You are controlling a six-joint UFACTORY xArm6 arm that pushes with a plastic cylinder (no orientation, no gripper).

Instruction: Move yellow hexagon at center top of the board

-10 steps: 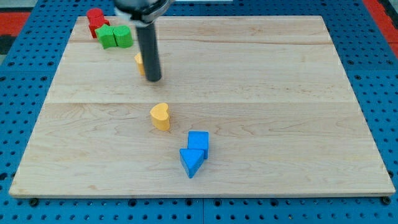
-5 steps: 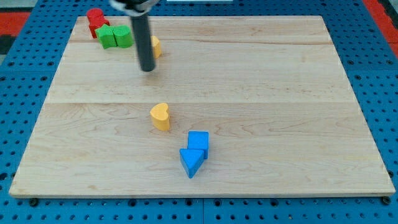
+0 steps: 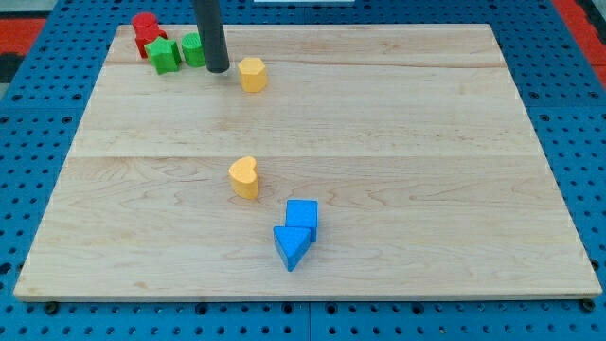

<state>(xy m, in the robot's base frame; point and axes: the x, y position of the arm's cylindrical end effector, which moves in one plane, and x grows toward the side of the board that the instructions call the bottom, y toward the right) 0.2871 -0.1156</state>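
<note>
The yellow hexagon [image 3: 252, 74] lies near the view's top, left of the board's middle. My tip [image 3: 218, 69] rests on the board just to the hexagon's left, a small gap apart from it. The dark rod rises from the tip out of the view's top. The tip stands right beside a green block [image 3: 194, 49] on its left.
A second green block [image 3: 164, 55] and a red block [image 3: 146, 31] sit at the board's top left corner. A yellow heart [image 3: 244, 177] lies near the board's middle. A blue cube [image 3: 302, 215] and a blue triangle [image 3: 291, 246] touch below it.
The rod has moved up the view. The yellow hexagon has slid up and to the right. The green blocks have shifted slightly.
</note>
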